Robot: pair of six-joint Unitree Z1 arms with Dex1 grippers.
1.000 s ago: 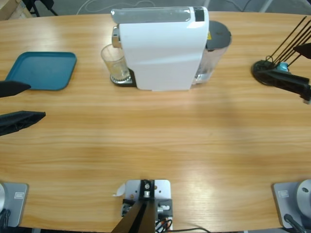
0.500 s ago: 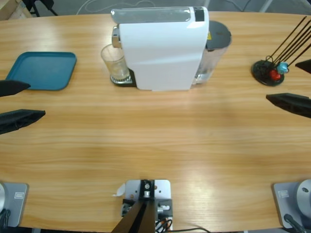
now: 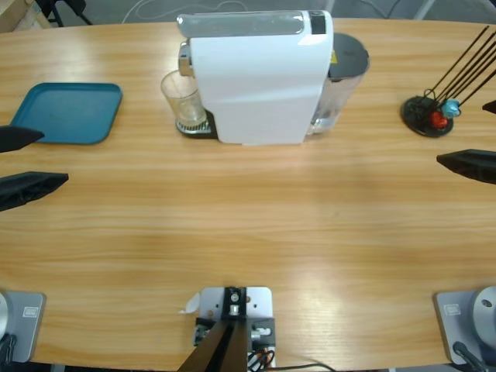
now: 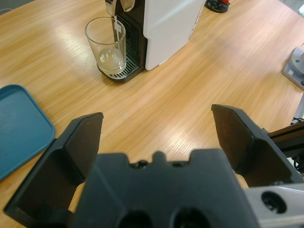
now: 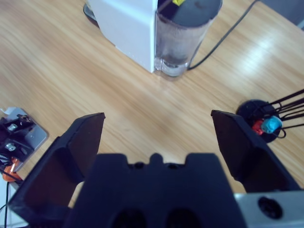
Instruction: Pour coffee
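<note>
A clear glass tumbler [image 3: 182, 99] stands on the drip grate under the spout of a white coffee machine [image 3: 260, 81]. In the left wrist view the tumbler [image 4: 106, 45] shows no coffee at its bottom. My left gripper [image 3: 54, 157] is open at the table's left edge, well short of the tumbler, and the left wrist view shows it [image 4: 156, 118] with nothing between its jaws. Also open and holding nothing, my right gripper [image 3: 461, 133] is at the right edge; in its wrist view [image 5: 156, 123] it faces the machine's water tank [image 5: 183, 33].
A teal tray [image 3: 66, 112] lies at the back left, beside my left gripper. A black stand with thin rods and small red and blue pieces [image 3: 428, 115] sits at the back right. A dark cable [image 5: 228, 28] runs behind the water tank.
My right gripper has drawn away from the black stand and pulled back toward the right edge. The left gripper has shifted very slightly left.
</note>
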